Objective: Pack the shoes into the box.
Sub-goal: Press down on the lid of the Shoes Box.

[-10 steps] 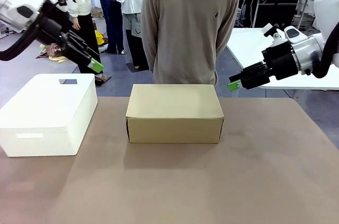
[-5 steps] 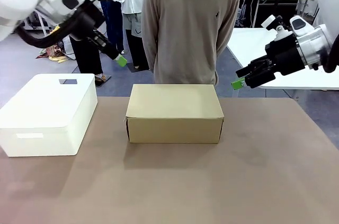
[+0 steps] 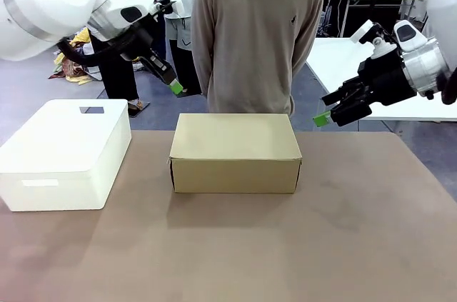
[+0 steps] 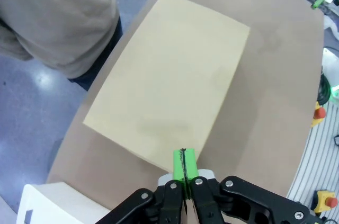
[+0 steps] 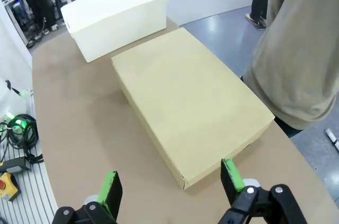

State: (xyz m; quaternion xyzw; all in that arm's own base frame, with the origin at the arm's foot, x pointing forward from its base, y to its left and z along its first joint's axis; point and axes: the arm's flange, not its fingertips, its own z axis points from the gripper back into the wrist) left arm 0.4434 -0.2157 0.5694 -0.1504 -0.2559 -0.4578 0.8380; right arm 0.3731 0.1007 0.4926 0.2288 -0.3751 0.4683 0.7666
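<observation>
Bright, even indoor light falls from overhead, with no harsh glare. The box point(image 3: 235, 152) throws a soft, short shadow onto the table point(image 3: 285, 245) on its near side, and the white bin point(image 3: 64, 152) does likewise. The front view is sharp throughout. Both wrist views bend straight edges toward their borders, and the floor point(image 4: 32, 86) carries a faint sheen.

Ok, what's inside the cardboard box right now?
Can't tell. The cardboard box sits closed on the table, its lid flat, so the contents are hidden. Nothing rests on top. A person stands right behind it.
</observation>
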